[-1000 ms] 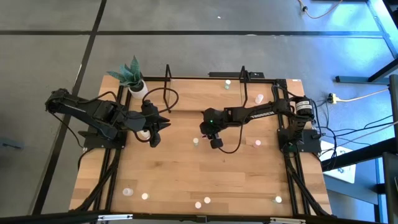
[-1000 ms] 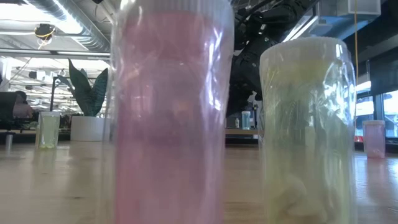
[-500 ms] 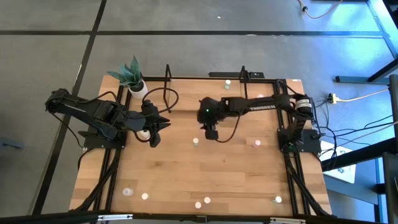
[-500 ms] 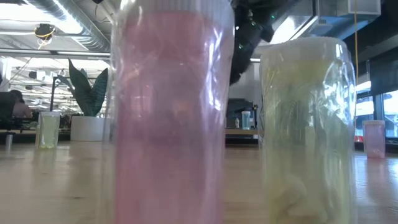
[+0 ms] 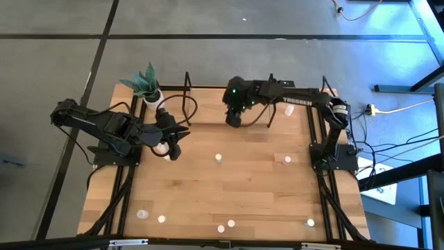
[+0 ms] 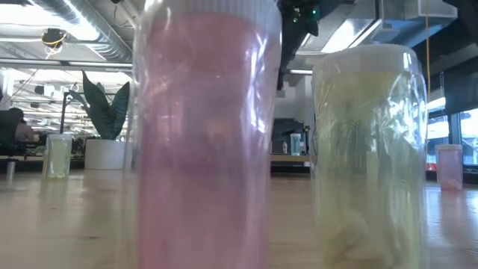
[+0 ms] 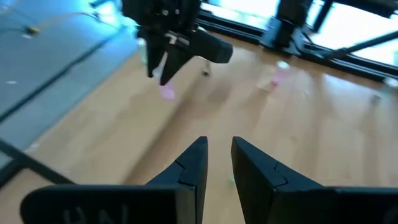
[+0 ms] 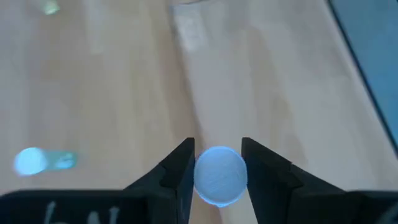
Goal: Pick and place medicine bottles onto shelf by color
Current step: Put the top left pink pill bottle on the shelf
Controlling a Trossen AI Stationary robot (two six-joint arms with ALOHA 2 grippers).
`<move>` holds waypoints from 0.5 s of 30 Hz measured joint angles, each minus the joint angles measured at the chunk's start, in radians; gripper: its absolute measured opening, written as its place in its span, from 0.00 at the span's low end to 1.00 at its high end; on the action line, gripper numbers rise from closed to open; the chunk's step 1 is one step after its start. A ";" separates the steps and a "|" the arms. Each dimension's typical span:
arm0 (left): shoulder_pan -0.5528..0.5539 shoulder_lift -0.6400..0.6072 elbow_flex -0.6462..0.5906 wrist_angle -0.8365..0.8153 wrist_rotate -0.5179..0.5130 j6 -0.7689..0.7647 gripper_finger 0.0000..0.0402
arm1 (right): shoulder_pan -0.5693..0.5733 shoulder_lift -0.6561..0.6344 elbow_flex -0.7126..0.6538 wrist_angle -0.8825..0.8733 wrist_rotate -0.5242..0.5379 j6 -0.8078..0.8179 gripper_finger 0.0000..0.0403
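Observation:
My right gripper (image 5: 234,121) hangs above the table's far middle, beside the shelf (image 5: 215,94), shut on a small pinkish medicine bottle (image 8: 219,174). The left wrist view shows that gripper (image 7: 166,78) with the bottle's pink end below its fingertips. My left gripper (image 5: 172,147) stays at the table's left, and its fingers (image 7: 219,152) stand a narrow gap apart with nothing between them. More bottles (image 5: 218,158) (image 5: 286,159) stand on their bases on the table. My right gripper pinches the bottle between its two fingers, one on each side of the body just under the round top (image 8: 219,163). The fingers slant downward from above. The bottle is lifted clear of the table, and its pink lower end (image 7: 166,92) pokes out below the fingertips.
A potted plant (image 5: 148,89) stands at the far left corner. Bottles stand near the far edge (image 5: 254,94) (image 5: 289,110) and along the near edge (image 5: 161,219) (image 5: 231,223) (image 5: 310,223). In the low view a pink bottle (image 6: 202,134) and a yellowish bottle (image 6: 366,149) stand close to the camera.
My right gripper has risen from the table's middle and swung toward the far edge, to beside the shelf, rolling as it went. The bottle near the table's middle has stayed where it was.

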 joint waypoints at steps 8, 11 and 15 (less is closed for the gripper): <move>0.000 0.000 0.000 0.000 -0.115 0.004 0.17 | -0.101 0.000 0.001 0.038 0.110 0.023 0.30; 0.000 0.000 0.000 0.000 -0.118 0.006 0.17 | -0.125 0.001 0.001 0.072 0.151 -0.012 0.30; 0.000 0.000 0.000 0.000 -0.118 0.008 0.17 | -0.148 0.022 0.002 0.093 0.151 -0.022 0.30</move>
